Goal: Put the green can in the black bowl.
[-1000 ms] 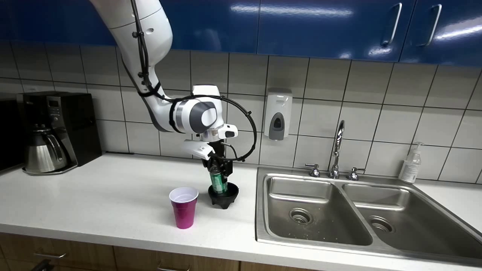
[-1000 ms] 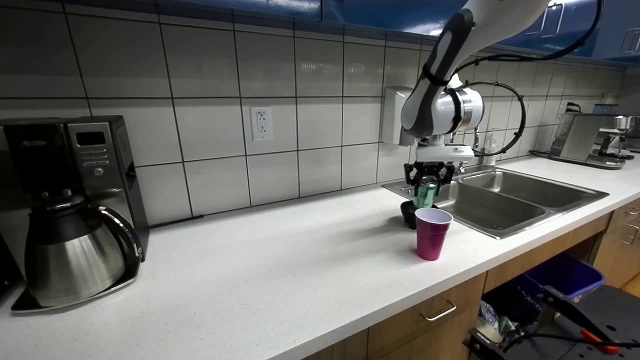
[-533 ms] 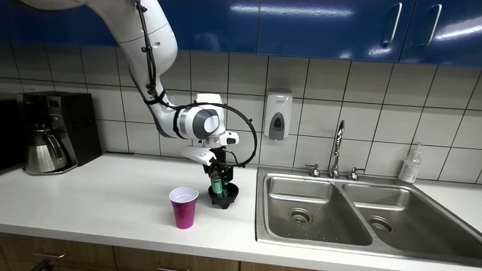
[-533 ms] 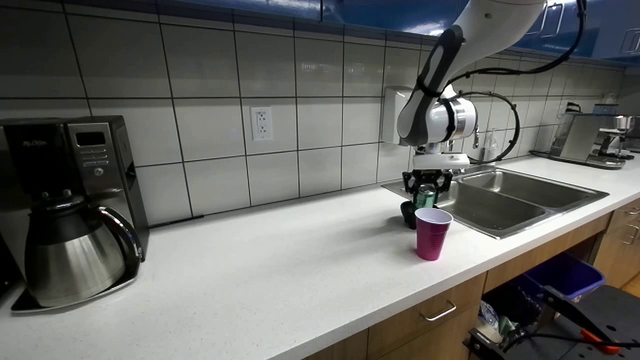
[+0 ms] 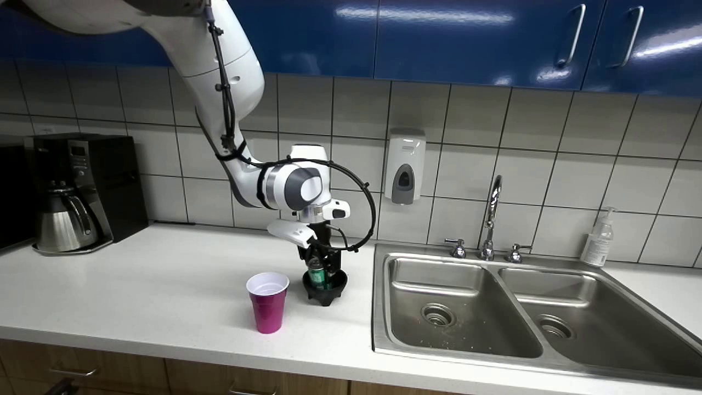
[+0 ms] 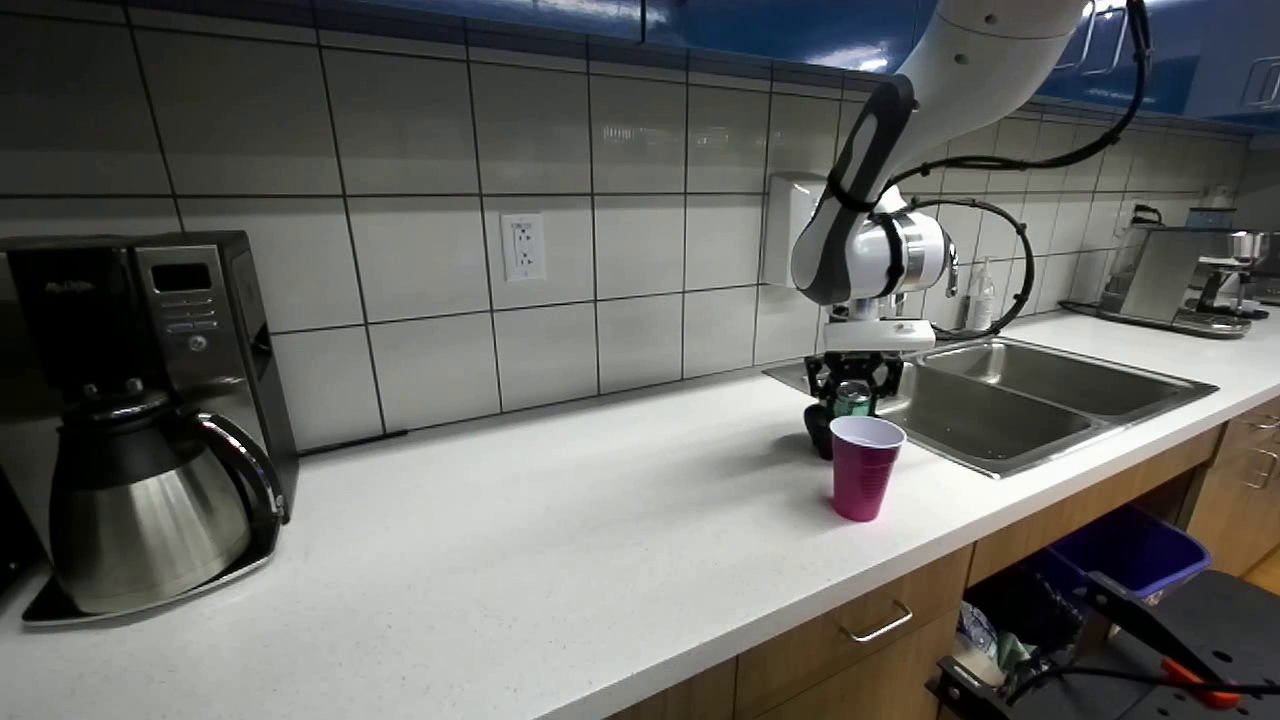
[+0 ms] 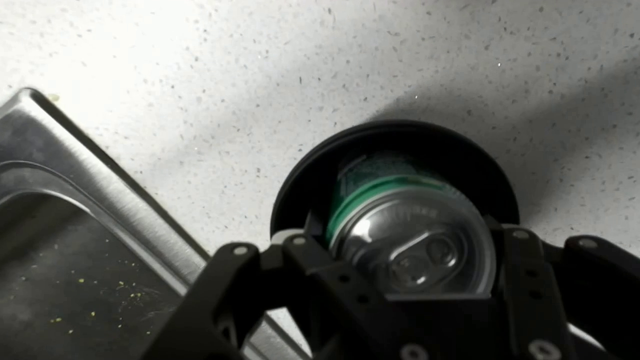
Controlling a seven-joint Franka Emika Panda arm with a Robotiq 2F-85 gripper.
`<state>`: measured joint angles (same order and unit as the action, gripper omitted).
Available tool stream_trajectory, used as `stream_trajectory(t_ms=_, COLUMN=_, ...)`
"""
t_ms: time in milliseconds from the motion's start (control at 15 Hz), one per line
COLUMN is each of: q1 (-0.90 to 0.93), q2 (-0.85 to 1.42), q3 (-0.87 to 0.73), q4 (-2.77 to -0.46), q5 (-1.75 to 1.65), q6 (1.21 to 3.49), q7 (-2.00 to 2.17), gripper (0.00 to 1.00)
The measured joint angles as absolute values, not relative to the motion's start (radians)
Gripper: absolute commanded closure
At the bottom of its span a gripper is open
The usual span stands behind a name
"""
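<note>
The green can (image 5: 317, 277) has a silvery top (image 7: 417, 240) and stands with its lower part inside the black bowl (image 5: 325, 295). It leans slightly. My gripper (image 5: 323, 269) points down over the bowl and is shut on the can, with a finger on each side. In the wrist view the bowl's dark inside (image 7: 480, 175) surrounds the can; the fingers (image 7: 520, 260) hide part of its top edge. In an exterior view the can (image 6: 853, 400) shows between the fingers, and the bowl (image 6: 817, 432) is partly hidden behind the pink cup. Whether the can touches the bowl's bottom is hidden.
A pink cup (image 5: 269, 304) stands close beside the bowl, and it also shows in an exterior view (image 6: 864, 475). A steel sink (image 5: 378, 307) lies on the bowl's other side. A coffee maker (image 6: 150, 400) stands at the far end of the counter (image 6: 500, 560).
My gripper has moved down with the green can, and the can has sunk deeper into the black bowl. The bowl has hardly shifted. The pink cup has not moved.
</note>
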<state>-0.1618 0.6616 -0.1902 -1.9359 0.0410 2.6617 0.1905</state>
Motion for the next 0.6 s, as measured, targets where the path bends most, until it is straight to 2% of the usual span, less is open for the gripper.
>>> stream_trajectory(t_ms=133, q1=-0.163, q2=0.666, q3=-0.19, q4=-1.93, q5=0.041, q6=2.658, q7=0.19, gripper=0.61)
stream_trajectory(t_ms=200, q1=-0.163, q2=0.668, q3=-0.19, q4=-1.928, q5=0.042, q6=2.657, q7=0.19, gripper=0.11)
stream_trajectory(t_ms=267, q1=-0.163, q2=0.669, q3=-0.19, q4=-1.926, q5=0.042, q6=2.656, q7=0.19, gripper=0.1)
stream_trajectory(t_ms=400, q1=-0.164, q2=0.67, q3=-0.19, q4=-1.923, q5=0.045, q6=2.653, q7=0.19, gripper=0.01)
stream_trajectory(t_ms=600, q1=-0.165, q2=0.67, q3=-0.19, q4=-1.915, q5=0.045, q6=2.652, q7=0.19, gripper=0.0)
